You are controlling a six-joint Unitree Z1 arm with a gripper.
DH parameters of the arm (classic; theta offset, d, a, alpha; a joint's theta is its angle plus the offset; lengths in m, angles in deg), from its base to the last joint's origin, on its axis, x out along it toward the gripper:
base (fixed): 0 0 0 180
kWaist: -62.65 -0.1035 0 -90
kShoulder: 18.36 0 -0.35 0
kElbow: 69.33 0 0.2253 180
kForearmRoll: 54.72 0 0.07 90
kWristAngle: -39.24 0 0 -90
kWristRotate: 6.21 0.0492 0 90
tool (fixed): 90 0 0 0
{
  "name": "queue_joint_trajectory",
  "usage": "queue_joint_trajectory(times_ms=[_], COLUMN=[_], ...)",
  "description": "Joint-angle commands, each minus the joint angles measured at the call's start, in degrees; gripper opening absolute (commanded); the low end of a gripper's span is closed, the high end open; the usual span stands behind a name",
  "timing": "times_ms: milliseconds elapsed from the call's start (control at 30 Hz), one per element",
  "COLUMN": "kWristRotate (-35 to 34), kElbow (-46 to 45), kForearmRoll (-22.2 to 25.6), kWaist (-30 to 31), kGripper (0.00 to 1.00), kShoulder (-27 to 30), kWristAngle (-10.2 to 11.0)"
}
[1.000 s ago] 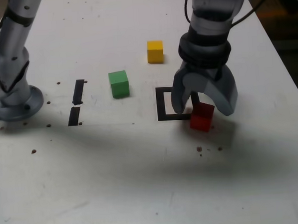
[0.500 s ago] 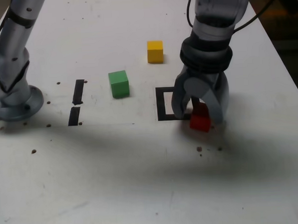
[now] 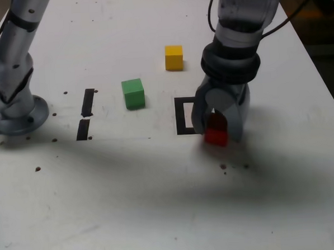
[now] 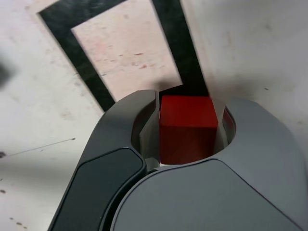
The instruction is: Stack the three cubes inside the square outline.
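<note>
Now the first step of the task is in hand: the picking of the first cube. Going from the exterior view's left to its right, the green cube is seen first, well apart from the pincer and on its left side. The yellow cube is found next, behind the pincer and a little to its left, also apart from it. Both are untouched on the table, and neither is inside the frame. The square outline is then met, just beside the pincer on its left, and partly hidden by it; no cube is seen on the part that shows. Last comes the pincer itself, which is pointed down at the table and clenched on the red cube.

In the wrist view the red cube is seen between the two jaws, pressed from both sides, and it is placed at the corner of the square outline, on the tape or just outside it; which of the two cannot be told.

As a judgement, nothing is stacked yet. For the next move, the red cube should be lifted a little, carried sideways over the white inside of the frame, and set down flat there, so that a good base is given for the other two.
</note>
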Motion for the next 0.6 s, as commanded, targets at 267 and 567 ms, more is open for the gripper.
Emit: queue_joint_trajectory(times_ms=[267,567], kWristRotate=[-5.53,-6.4], kElbow=[-1.41,-6.6], kForearmRoll=[5.4,2.57], kWaist=[-1.53,-6.05], kGripper=[0.18,0.19], kShoulder=[8.63,11.99], kWristAngle=[3.43,1.34])
